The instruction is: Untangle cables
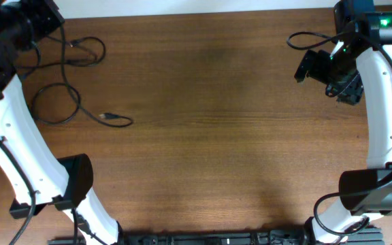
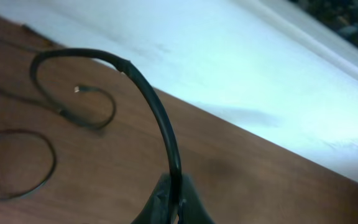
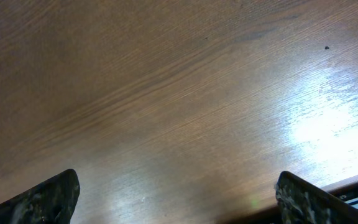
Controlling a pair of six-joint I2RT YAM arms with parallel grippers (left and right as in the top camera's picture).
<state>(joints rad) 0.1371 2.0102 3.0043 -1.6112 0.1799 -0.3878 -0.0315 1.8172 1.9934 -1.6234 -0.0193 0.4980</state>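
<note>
Thin black cables lie at the table's far left: one loop [image 1: 55, 103] ending in a small plug [image 1: 114, 120], and another curl [image 1: 87, 47] behind it. My left gripper [image 1: 26, 34] hovers over that corner, shut on a black cable [image 2: 160, 115] that arches up from its fingers [image 2: 176, 199] and curves down towards the table. Past the arch, a curl with a pale plug tip [image 2: 82, 90] and a round loop [image 2: 17, 165] rest on the wood. My right gripper [image 1: 329, 78] hangs at the far right, open, fingertips wide apart [image 3: 179, 196] over bare wood.
The table's far edge meets a white surface [image 2: 260, 74] just behind the cables. A thicker black arm wire [image 1: 305, 37] loops beside the right gripper. Both arm bases [image 1: 73, 184] [image 1: 369, 190] stand at the near edge.
</note>
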